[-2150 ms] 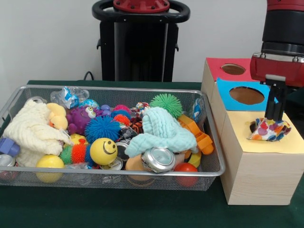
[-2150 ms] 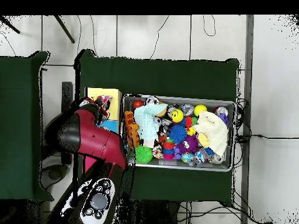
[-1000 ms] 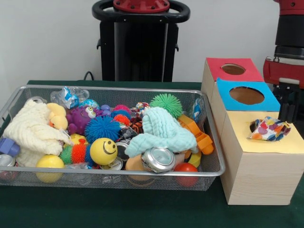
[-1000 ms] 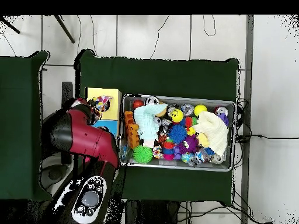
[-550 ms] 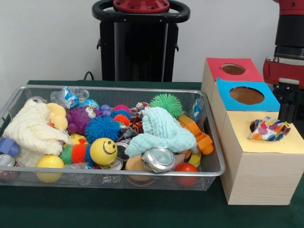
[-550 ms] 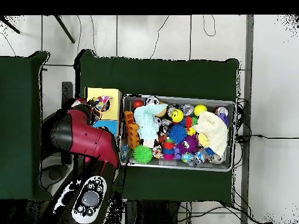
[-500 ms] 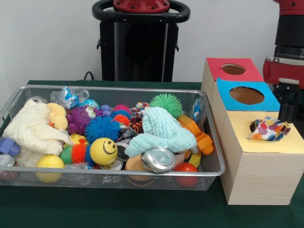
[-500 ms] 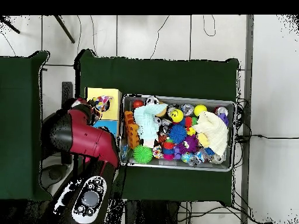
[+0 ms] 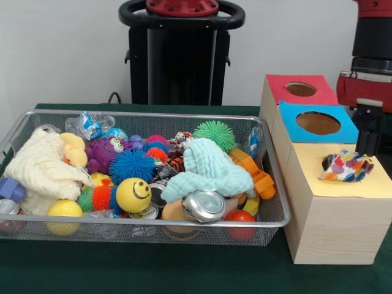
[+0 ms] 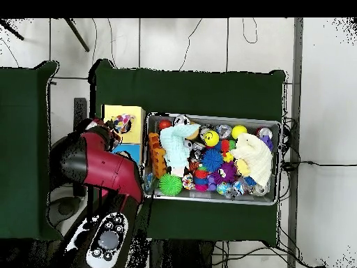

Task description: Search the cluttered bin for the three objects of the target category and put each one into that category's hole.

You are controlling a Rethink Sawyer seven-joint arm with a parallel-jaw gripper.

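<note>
Wire-mesh bin [image 9: 277, 184] crammed with toys, balls, cans, a cream cloth [image 9: 38, 166] and a mint cloth [image 9: 211, 168], just beside the pale-yellow-topped wooden box [image 9: 334, 217]. Blotch-printed fabric piece [image 9: 347, 166] draped over the hole [image 9: 325, 163] in that yellow panel, only the opening's left edge showing. Gripper [image 9: 367, 142] poised just behind and above the fabric, apart from it, grasping nothing; cannot tell how far parted.

Mint cloth [image 9: 208, 168] draped beside crushed can [image 9: 204, 205]; smiley ball [image 9: 133, 195] near front.
</note>
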